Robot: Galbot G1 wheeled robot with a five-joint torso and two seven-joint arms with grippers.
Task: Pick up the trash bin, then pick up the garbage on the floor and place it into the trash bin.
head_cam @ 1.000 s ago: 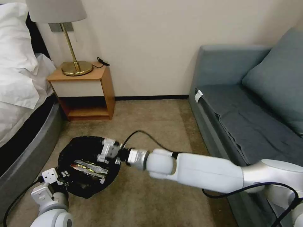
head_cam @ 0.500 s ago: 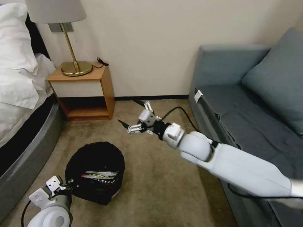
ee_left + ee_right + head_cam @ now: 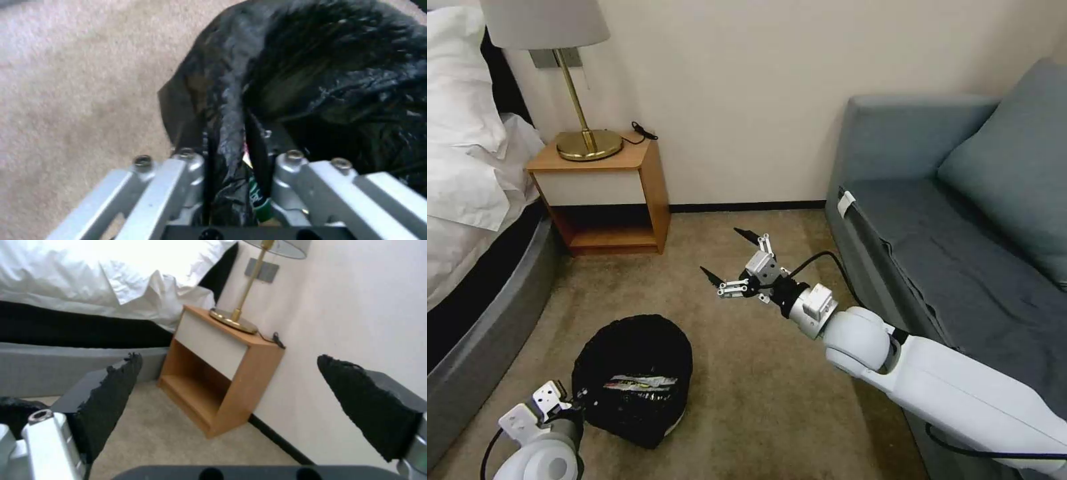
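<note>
The trash bin (image 3: 634, 360), round with a crinkled black liner, stands on the carpet at the lower left. My left gripper (image 3: 578, 398) is opening at its near rim; in the left wrist view the fingers (image 3: 191, 160) have a fold of the black bag (image 3: 320, 66) between them. Garbage lies inside: a shiny wrapper (image 3: 640, 383), and a bit of green label (image 3: 258, 196) shows past the fingers. My right gripper (image 3: 724, 252) hovers open and empty over the bare carpet, beyond the bin and to its right, its black pads (image 3: 111, 396) spread wide.
A wooden nightstand (image 3: 610, 200) with a brass lamp (image 3: 584, 137) stands against the back wall. The bed (image 3: 474, 220) runs along the left and a grey-blue sofa (image 3: 947, 240) along the right. Carpet (image 3: 760, 400) lies open between them.
My right arm rose from over the bin and drew back to the right, its gripper open and empty. My left gripper and the bin shifted slightly nearer and to the right.
</note>
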